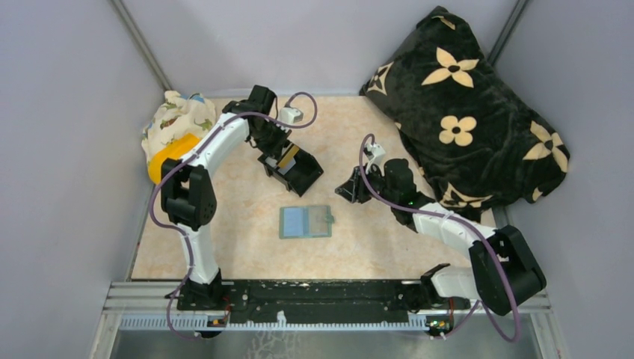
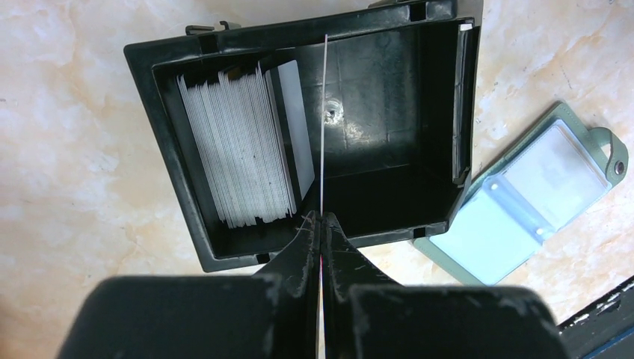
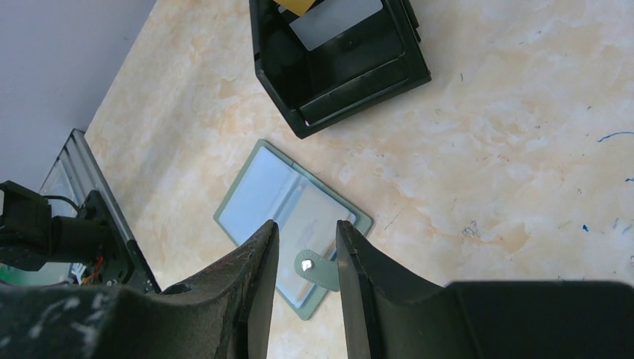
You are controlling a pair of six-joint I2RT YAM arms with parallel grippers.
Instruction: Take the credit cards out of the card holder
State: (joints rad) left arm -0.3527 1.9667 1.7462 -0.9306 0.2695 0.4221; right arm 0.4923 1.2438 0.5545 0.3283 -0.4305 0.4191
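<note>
**Card drop-off at the box; holder lay open on the table.**

Top view: the left gripper (image 1: 281, 152) was over the open black plastic box (image 1: 305, 178). The sage-green bifold card holder (image 1: 305, 221) lay flat and open, well apart from both sets of fingertips and nearer the right gripper (image 1: 353, 191). Left wrist view: the fingers were pinched tight on a thin pale rectangular card (image 2: 323, 134), seen edge-on. It reached out beyond the tips over the box's bare half, with a stack of white cards (image 2: 239, 149) to the left of them. Right wrist view: the fingers were narrowly parted and held nothing, with the holder's snap tab (image 3: 314, 265) showing between them. Judgement: this was the deposit step. The next move called for parting the left jaws to release the card, then a reach to the holder. Whether its pockets kept any cards could not be told.
</note>
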